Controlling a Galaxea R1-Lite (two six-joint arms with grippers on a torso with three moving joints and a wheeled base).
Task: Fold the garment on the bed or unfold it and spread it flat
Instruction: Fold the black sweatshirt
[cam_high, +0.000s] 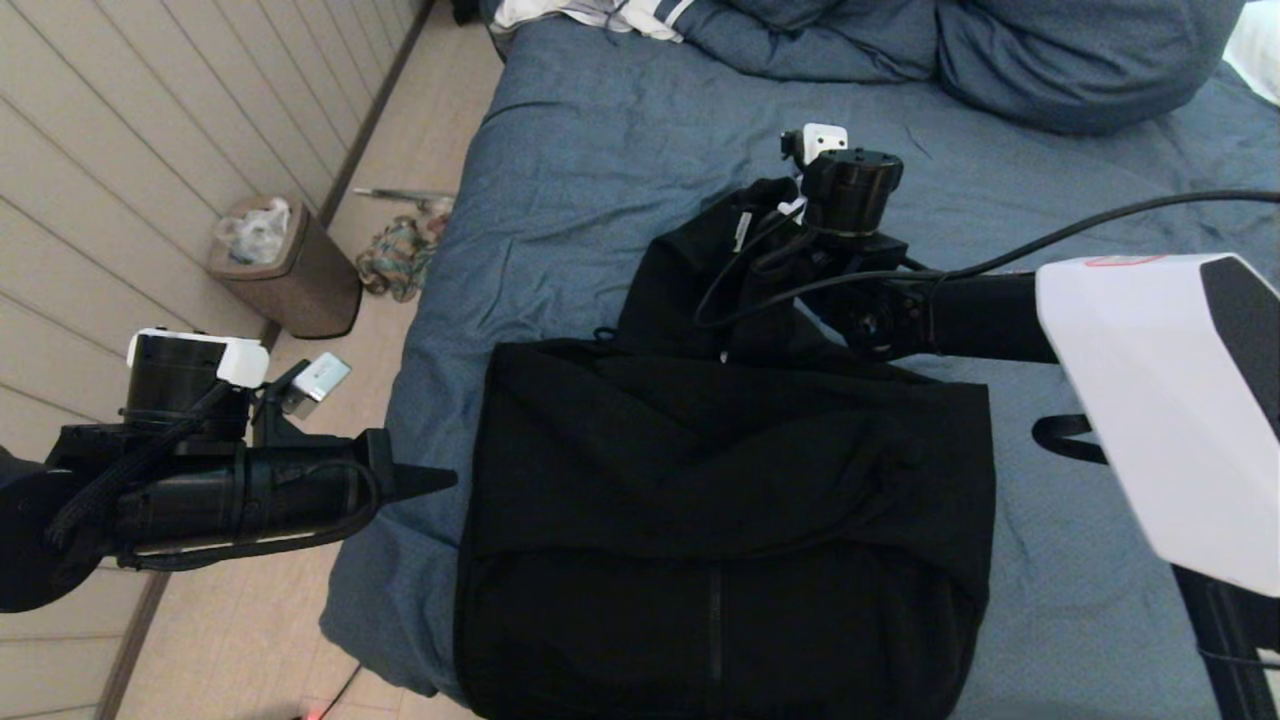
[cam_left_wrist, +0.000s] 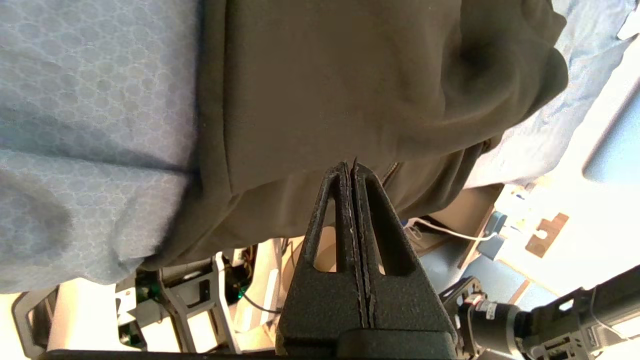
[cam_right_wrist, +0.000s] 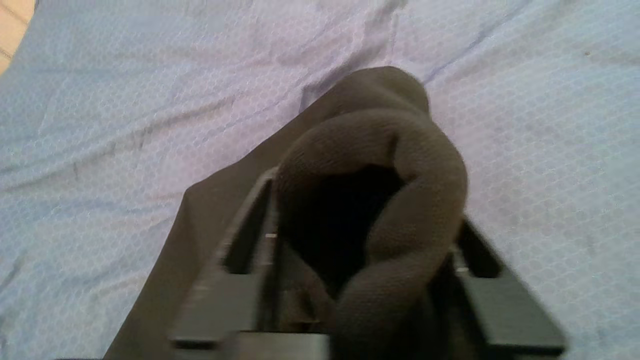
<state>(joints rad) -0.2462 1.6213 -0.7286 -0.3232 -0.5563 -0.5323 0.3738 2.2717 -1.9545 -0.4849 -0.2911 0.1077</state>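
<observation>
The garment (cam_high: 725, 520) lies on the near part of the bed (cam_high: 600, 150), its body already a squared block with the sleeves seemingly tucked in; only the hood end, bunched at the far side, looks left to fold; the right claw (cam_right_wrist: 367, 255) grasps a thick roll of that black fabric; the left claw (cam_left_wrist: 354, 172), clenched on nothing, hovers beside the garment's left edge.
</observation>
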